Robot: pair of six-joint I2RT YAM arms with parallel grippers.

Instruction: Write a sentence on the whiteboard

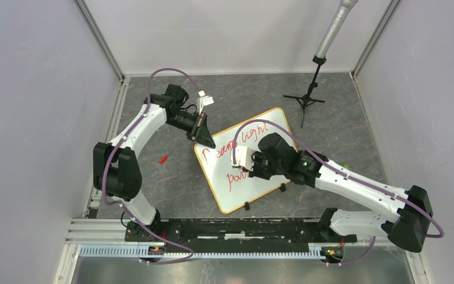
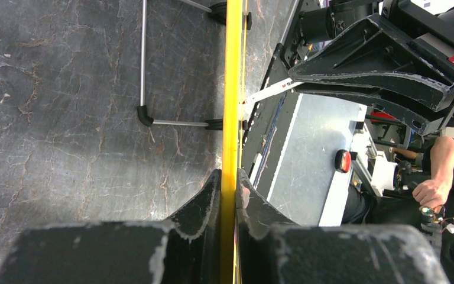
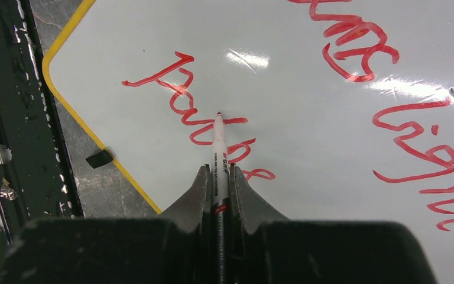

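Top external view: we see the whiteboard point(image 1: 239, 195) at centre frame, thin, stiff, probably light and slippery. At its upper-left rim the left gripper point(image 1: 204, 137) clamps tight, a sound hold. The right gripper point(image 1: 240, 160) pinches a marker point(image 3: 219, 142), tip on the red sentence point(image 1: 230, 146).

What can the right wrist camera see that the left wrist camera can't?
Only the right wrist camera shows the red sentence; both wrist cameras show the marker pinched in the right gripper, its tip at the whiteboard. Only the left wrist camera shows the left gripper clamped on the board's edge, a metal stand leg and a person's hand. Both show the board's yellow rim and the dark table.
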